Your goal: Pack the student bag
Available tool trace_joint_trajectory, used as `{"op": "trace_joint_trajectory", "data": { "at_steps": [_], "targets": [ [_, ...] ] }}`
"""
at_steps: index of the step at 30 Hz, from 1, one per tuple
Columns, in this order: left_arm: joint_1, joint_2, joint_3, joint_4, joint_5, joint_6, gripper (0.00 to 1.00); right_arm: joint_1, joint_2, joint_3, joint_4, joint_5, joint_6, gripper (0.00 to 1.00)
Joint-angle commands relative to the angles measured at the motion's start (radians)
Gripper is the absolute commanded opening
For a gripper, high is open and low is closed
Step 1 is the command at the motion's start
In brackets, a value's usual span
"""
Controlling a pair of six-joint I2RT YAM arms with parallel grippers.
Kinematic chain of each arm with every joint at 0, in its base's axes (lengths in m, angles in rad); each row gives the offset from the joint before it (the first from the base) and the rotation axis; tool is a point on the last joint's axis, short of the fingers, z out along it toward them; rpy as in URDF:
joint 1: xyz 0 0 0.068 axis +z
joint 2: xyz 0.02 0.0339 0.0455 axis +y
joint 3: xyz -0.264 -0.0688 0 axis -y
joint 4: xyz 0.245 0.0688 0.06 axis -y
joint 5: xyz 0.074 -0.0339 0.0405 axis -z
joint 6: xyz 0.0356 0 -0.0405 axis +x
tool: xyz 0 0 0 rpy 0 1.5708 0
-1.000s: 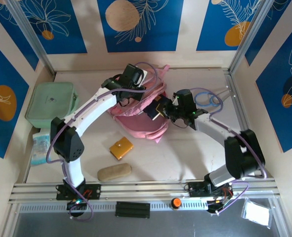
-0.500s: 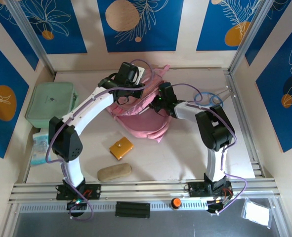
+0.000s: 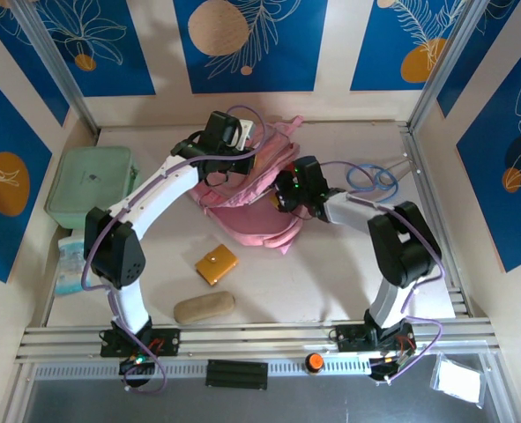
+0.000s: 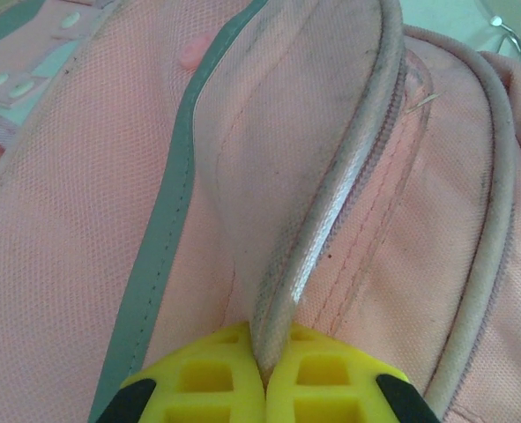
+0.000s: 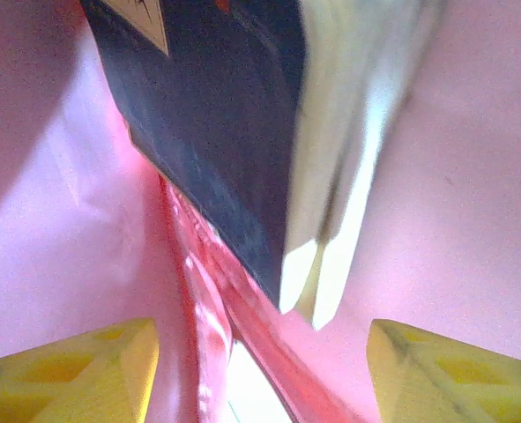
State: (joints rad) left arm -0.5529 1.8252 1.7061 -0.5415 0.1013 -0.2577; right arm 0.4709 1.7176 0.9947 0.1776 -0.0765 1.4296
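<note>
The student bag point(image 3: 247, 216), pink with grey trim, lies at the middle back of the table. My left gripper point(image 3: 223, 169) is over its upper left part. In the left wrist view the yellow fingers point(image 4: 198, 383) of the left gripper point(image 4: 264, 357) are shut on the bag's shiny piped zip edge point(image 4: 331, 203). My right gripper point(image 3: 284, 192) reaches into the bag from the right. In the right wrist view the right gripper point(image 5: 260, 352) stands open inside the pink lining point(image 5: 454, 194), with a dark book point(image 5: 216, 115) lying free just ahead of its fingers point(image 5: 93, 370).
A mint green zip case point(image 3: 93, 185) rests by the left wall, with a blue-white packet point(image 3: 70, 264) below it. An orange box point(image 3: 216, 263) and a tan oblong pouch point(image 3: 204, 307) lie in front of the bag. Looped blue cable point(image 3: 370, 176) sits at the right.
The right gripper has carried the dark book leftwards into the bag's opening and has opened, letting it go. The left gripper has kept its hold on the zip edge.
</note>
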Motion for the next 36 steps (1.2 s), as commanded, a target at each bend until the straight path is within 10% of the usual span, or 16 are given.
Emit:
{"op": "trace_joint_trajectory", "data": {
  "at_steps": [1,10,17,29,36],
  "targets": [
    [0.015,-0.027,-0.011,0.114,0.080,-0.039,0.00,-0.008,-0.119,-0.094,-0.091,0.033,0.022,0.65],
    [0.071,-0.063,-0.226,0.211,0.245,-0.162,0.51,-0.045,-0.477,-0.211,-0.448,0.230,-0.171,0.74],
    [0.170,-0.215,-0.509,0.289,0.124,-0.269,0.78,-0.071,-0.530,-0.196,-0.497,0.177,-0.438,0.77],
    [0.385,-0.260,-0.735,0.304,-0.010,-0.391,0.79,-0.046,-0.380,-0.161,-0.414,0.159,-0.452,0.77],
    [0.406,-0.088,-0.644,0.361,0.021,-0.447,0.62,-0.030,-0.327,-0.156,-0.418,0.136,-0.439,0.76]
  ]
}}
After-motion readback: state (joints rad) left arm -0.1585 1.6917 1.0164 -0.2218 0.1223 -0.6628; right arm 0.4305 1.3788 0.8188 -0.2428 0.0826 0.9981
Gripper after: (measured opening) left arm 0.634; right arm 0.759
